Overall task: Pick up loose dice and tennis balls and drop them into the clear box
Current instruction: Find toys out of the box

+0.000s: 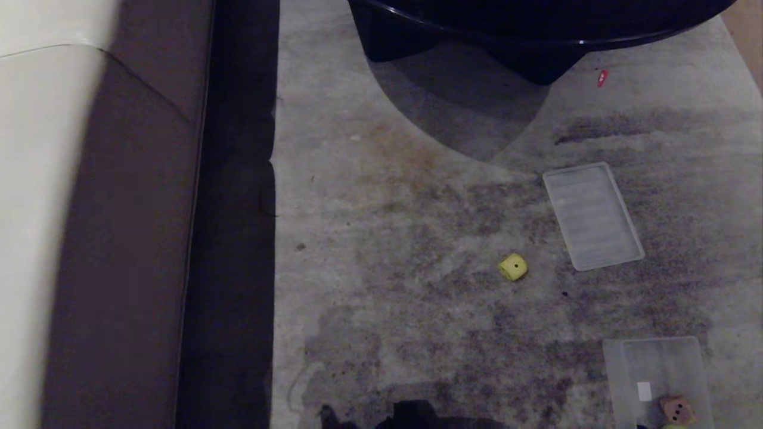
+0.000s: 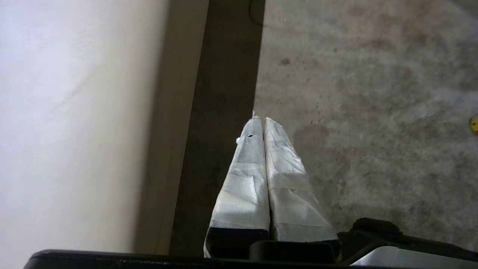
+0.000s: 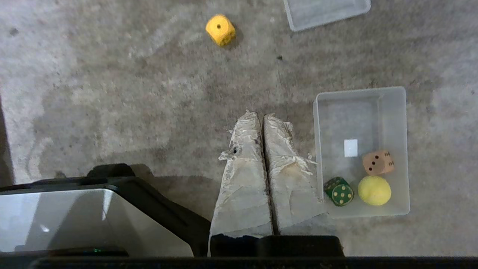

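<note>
Dice: one yellow die [image 1: 512, 266] lies loose on the grey carpet [image 1: 417, 238], just beside the near corner of the flat clear lid [image 1: 592, 215]; a brown die [image 3: 378, 163] and a green die [image 3: 338, 191] lie inside the clear box [image 3: 392, 95].
Tennis ball: one yellow-green ball [image 3: 374, 190] lies in the box, between the green die and the box wall, near the brown die.
Clear box: it stands upright on the carpet at the robot's right, well apart from the yellow die.
Right hand [image 3: 261, 116]: the taped fingers are pressed together and hold nothing. The hand hangs above the carpet just beside the box wall; the yellow die is well ahead of the fingertips.
Left hand [image 2: 263, 119]: the fingers are pressed together, empty. It points along the edge of the carpet, next to the pale sofa [image 2: 74, 130]; the yellow die shows only at the far side of this view.
Other: a dark round table [image 1: 536, 30] stands beyond the lid.
</note>
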`<state>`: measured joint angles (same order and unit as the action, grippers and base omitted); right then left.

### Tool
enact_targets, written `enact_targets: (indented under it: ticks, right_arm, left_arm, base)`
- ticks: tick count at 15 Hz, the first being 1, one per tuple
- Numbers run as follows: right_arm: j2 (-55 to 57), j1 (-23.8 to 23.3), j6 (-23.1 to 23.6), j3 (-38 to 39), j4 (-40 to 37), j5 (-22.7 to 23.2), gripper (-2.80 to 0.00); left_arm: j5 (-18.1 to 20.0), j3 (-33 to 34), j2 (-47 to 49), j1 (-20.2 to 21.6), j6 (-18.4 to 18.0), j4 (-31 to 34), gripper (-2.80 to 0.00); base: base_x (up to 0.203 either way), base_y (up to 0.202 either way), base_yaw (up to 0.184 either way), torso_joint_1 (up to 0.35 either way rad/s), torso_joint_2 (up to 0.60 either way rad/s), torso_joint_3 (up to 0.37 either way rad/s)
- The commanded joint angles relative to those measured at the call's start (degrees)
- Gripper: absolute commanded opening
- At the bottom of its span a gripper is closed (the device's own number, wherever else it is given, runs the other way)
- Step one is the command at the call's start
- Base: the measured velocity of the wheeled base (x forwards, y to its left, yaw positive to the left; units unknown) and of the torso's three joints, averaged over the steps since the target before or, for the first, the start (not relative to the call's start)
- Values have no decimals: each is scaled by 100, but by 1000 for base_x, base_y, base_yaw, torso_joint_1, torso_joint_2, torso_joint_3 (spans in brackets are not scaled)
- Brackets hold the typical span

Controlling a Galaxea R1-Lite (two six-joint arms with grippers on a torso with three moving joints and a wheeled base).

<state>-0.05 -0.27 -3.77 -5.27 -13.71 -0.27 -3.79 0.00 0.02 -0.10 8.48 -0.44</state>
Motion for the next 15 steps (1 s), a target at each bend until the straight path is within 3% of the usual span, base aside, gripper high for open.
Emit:
enact_targets:
  ticks: [1, 9, 15]
  right_arm:
    - [5, 0, 8, -1, -8, 0, -280]
    - [5, 0, 74, -1, -8, 5, -280]
    - [50, 0, 31, -242, -36, -16, -280]
  left_arm:
    - [1, 0, 6, 1, 4, 0, -280]
    - [-8, 0, 6, 1, 4, 0, -280]
    - [-8, 0, -2, 1, 4, 0, -280]
  base:
    - [0, 0, 0, -1, 6, -196]
    - [0, 0, 0, 2, 2, -189]
    - [0, 0, 0, 1, 1, -15]
